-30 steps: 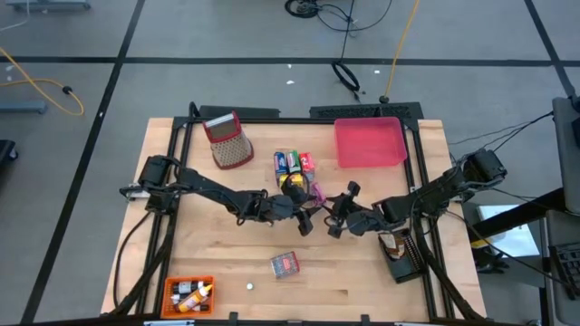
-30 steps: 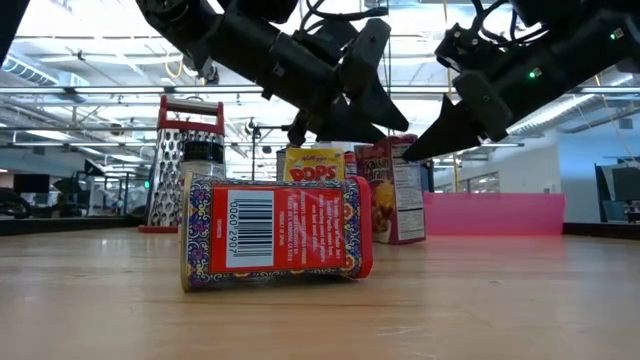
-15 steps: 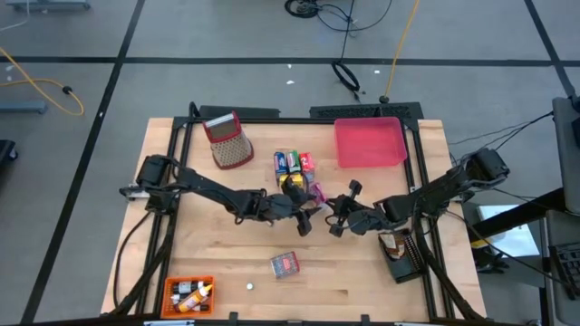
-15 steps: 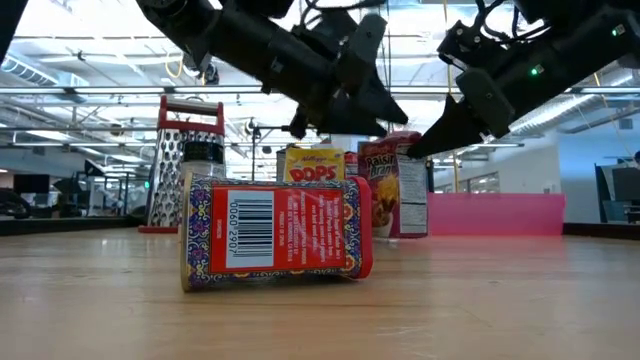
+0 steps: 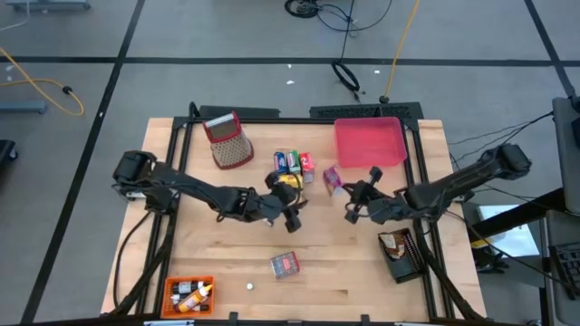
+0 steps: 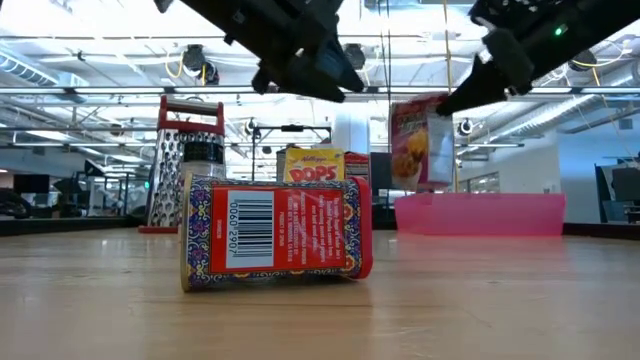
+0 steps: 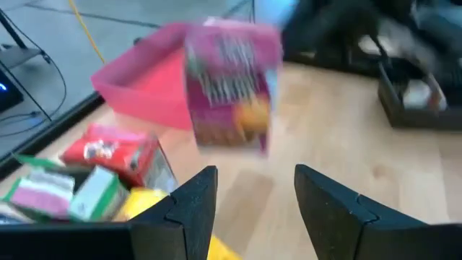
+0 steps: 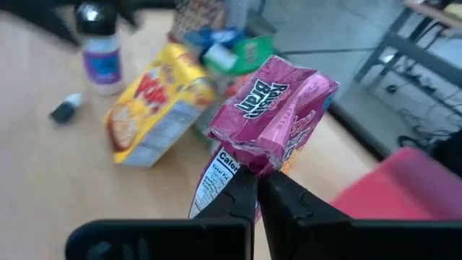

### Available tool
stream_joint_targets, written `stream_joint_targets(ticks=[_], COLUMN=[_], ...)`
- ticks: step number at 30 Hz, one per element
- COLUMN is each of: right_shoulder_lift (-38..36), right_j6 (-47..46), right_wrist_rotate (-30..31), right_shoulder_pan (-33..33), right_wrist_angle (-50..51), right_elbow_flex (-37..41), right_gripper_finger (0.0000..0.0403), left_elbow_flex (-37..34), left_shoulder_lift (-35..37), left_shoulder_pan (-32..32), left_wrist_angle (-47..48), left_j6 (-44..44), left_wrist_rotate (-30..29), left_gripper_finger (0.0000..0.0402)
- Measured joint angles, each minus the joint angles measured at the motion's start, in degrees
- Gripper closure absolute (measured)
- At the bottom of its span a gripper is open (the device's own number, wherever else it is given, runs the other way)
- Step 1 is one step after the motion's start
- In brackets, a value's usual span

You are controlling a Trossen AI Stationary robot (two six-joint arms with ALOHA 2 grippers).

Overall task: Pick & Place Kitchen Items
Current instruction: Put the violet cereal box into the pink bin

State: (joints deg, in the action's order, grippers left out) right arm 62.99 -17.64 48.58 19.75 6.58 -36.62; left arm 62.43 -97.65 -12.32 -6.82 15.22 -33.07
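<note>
My right gripper point(image 5: 352, 196) is shut on a small pink cereal box point(image 5: 332, 177), which it holds above the table just in front of the pink tray point(image 5: 370, 143). In the low view the box point(image 6: 421, 142) hangs in the air. My left gripper point(image 5: 292, 215) is open and hovers near the yellow cereal box point(image 5: 288, 181), touching nothing. Behind it stand blue, green and red packets point(image 5: 293, 162). A red box point(image 5: 285, 263) lies on its side toward the near edge. My right gripper pinches the pink box between its two fingers point(image 8: 242, 193) at one edge of a side panel point(image 8: 249, 160). It comes slanting down from the table's right. The box is lifted clear and tilted, and its crumpled top point(image 8: 271, 101) points away from the fingers.
A red-topped mesh grater point(image 5: 228, 140) stands at the far left. An orange tray point(image 5: 172, 288) with small bottles sits at the near left corner, a black tray point(image 5: 400, 263) at the right. A tiny white piece point(image 5: 249, 286) lies on the wood.
My right gripper has lifted the pink box off the table and carried it up and toward the right and far edge, toward the pink tray. My left gripper has risen and drawn back a little toward the table's left, away from the box.
</note>
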Motion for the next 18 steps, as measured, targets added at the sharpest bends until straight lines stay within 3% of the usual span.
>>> stream_joint_targets(ticks=[6,18], right_shoulder_lift=[-9.9,-26.2], right_j6=[2.2,7.9], right_wrist_rotate=[1.3,3.6], right_shoulder_pan=[-2.6,-14.8], right_wrist_angle=[7.4,24.5], right_elbow_flex=[0.0,0.0], right_gripper_finger=[0.0402,0.0403], left_elbow_flex=[0.0,0.0], left_shoulder_lift=[0.3,0.3], left_shoulder_pan=[-2.0,-4.5], left_wrist_angle=[0.3,0.7], left_j6=[0.1,1.0], left_wrist_rotate=[0.0,0.1], left_gripper_finger=[0.0215,0.0215])
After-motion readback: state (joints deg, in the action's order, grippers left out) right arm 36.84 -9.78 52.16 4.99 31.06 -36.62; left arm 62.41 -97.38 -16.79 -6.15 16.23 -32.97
